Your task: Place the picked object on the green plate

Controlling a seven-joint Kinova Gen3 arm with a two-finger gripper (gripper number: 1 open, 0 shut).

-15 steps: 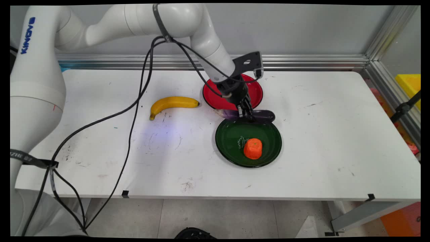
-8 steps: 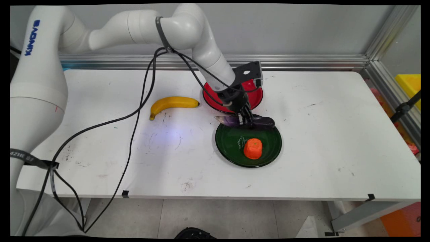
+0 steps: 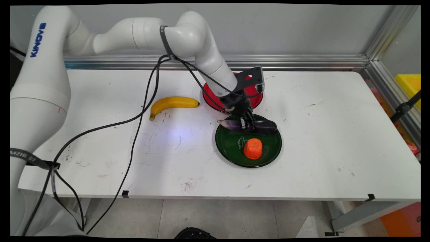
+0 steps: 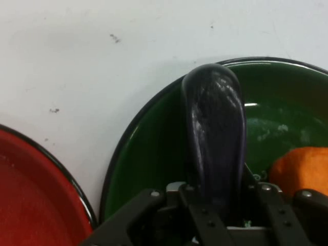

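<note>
Clamped tight across the middle of a dark purple eggplant, gripper low over the far part of the green plate. Lying crosswise above that plate's far rim. Orange carrot chunk just near of it on the same plate. Red plate close behind, partly hidden by the wrist. Yellow banana off left on the white table, well apart.

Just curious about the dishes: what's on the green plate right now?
An orange piece sits on the green plate. The tool holds an eggplant over its far rim; whether it touches the plate is hidden.
</note>
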